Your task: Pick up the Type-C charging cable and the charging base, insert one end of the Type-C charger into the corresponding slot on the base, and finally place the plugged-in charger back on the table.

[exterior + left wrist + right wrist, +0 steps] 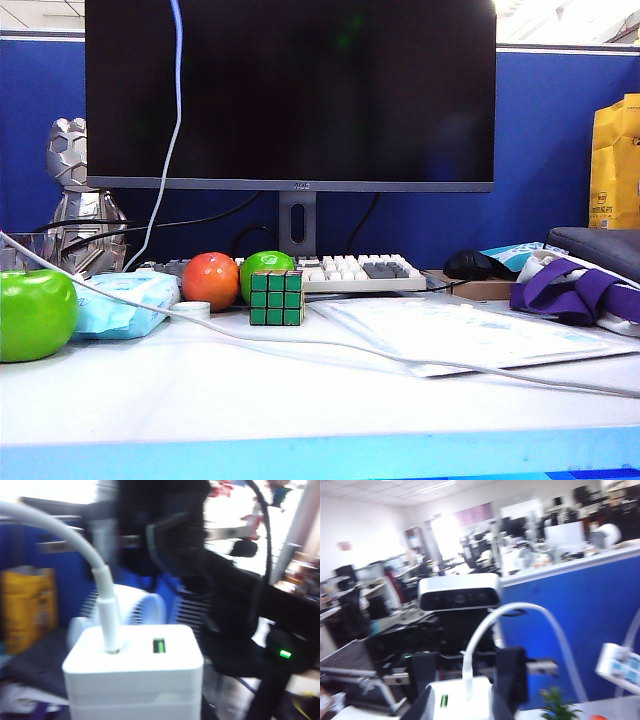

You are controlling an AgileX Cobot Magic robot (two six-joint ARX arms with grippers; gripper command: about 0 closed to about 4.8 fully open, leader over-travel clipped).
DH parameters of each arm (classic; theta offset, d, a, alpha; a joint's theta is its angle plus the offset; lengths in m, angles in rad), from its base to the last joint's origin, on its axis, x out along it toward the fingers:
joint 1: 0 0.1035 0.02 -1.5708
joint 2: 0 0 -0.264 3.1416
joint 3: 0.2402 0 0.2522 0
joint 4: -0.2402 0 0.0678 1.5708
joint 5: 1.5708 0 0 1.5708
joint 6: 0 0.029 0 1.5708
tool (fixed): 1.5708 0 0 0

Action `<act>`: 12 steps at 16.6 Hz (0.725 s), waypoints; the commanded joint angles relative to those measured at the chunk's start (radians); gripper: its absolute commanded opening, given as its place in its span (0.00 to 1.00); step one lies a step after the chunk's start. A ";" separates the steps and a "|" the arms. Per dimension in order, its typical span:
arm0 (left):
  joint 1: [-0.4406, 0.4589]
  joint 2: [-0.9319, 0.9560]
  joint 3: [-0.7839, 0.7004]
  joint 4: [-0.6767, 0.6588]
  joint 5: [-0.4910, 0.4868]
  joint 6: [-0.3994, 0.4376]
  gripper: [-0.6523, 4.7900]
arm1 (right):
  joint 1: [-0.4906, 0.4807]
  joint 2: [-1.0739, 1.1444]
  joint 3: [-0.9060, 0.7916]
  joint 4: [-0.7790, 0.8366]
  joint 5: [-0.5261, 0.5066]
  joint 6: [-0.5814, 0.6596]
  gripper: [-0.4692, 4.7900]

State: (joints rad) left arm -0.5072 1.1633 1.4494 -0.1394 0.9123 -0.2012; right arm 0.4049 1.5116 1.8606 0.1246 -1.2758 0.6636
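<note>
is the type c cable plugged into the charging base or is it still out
Plugged in. In the left wrist view the Type-C charging cable plug stands in a slot on the charging base top face.

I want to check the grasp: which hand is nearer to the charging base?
Left. The left hand grips the charging base by its sides; the right hand is a blurred dark shape beyond it, apart from it.

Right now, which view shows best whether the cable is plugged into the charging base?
The left wrist view: the cable plug stands in the charging base face, close up. The right wrist view shows the same from farther off; the exterior view shows only cable across the table.
</note>
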 commanded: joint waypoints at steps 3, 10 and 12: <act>0.000 -0.002 0.006 0.024 0.047 -0.016 0.11 | 0.058 -0.002 0.003 0.006 0.025 0.002 0.36; 0.000 0.000 0.007 0.024 0.058 -0.016 0.11 | 0.145 0.034 0.003 0.000 0.047 0.002 0.36; 0.000 0.000 0.007 0.024 0.061 -0.017 0.11 | 0.145 0.042 0.003 0.002 0.047 0.002 0.36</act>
State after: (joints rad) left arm -0.5022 1.1683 1.4483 -0.1596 0.9577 -0.2218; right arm 0.5476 1.5494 1.8622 0.1314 -1.2274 0.6632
